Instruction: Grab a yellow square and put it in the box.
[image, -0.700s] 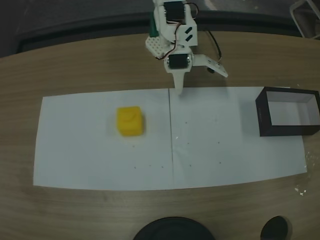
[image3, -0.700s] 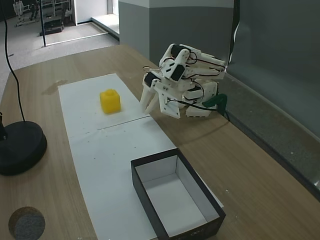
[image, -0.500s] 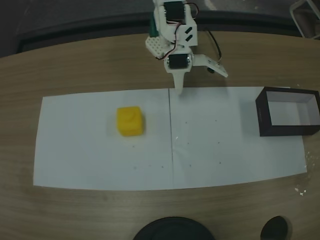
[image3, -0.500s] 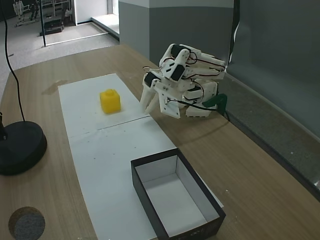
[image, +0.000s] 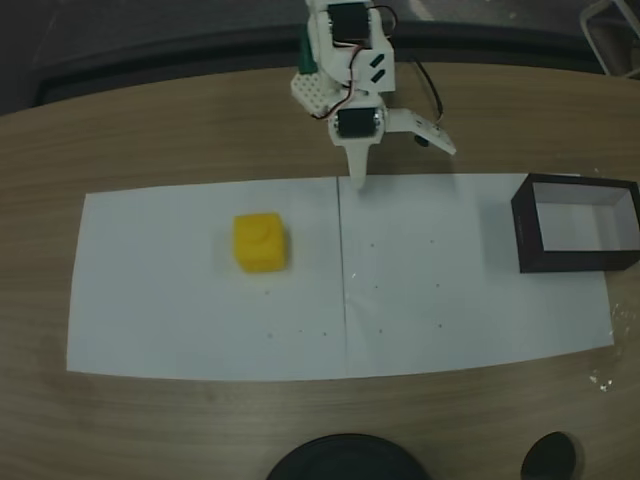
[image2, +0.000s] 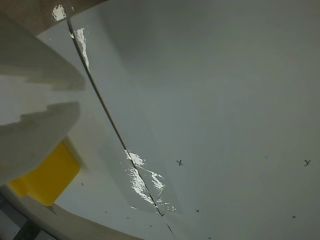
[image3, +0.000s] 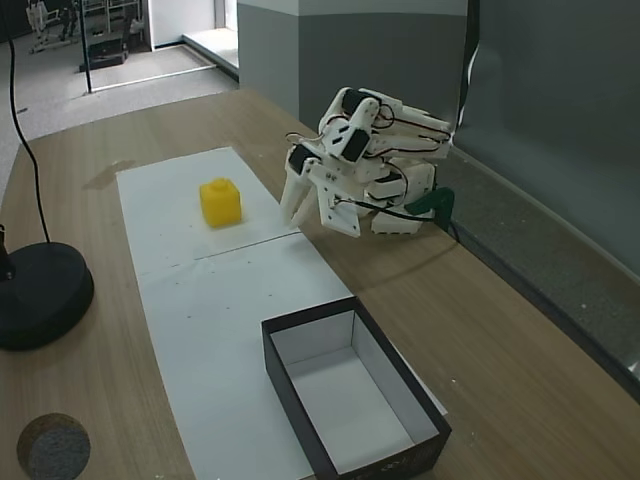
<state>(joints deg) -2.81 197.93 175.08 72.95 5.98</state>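
1. The arm sits folded at the far edge of the counter (image: 180, 130), its pincer (image: 357, 178) tipped down so the fingertips hang just above the back edge of the white paper sheet (image: 450, 290), right at the taped seam.
2. The pincer's fingers look drawn together with nothing between them; in the angled fixed view the pincer (image3: 293, 210) shows as one narrow point, though a thin gap could be hidden, so I take this as closed and empty.
3. The yellow square (image: 260, 242) rests flat on the sheet, well apart from the pincer: to its left and nearer the camera in the top-down fixed view, untouched. In the angled fixed view the yellow square (image3: 220, 202) lies just beyond the fingertips, to their left.
4. In the wrist view a corner of the yellow square (image2: 47, 177) peeks out from beneath the pale finger body at the lower left.
5. The box (image: 524, 235) stands on the opposite side of the pincer, far right in the top-down fixed view, at the end of the sheet. Its white inside holds nothing; the angled fixed view shows the box (image3: 320, 440) bare as well.
6. As I judge it, the task is at its very start. Nothing is grasped or delivered.
7. Left to do: open the pincer, reach to the square, close on it, lift, swing across to the box, and release.
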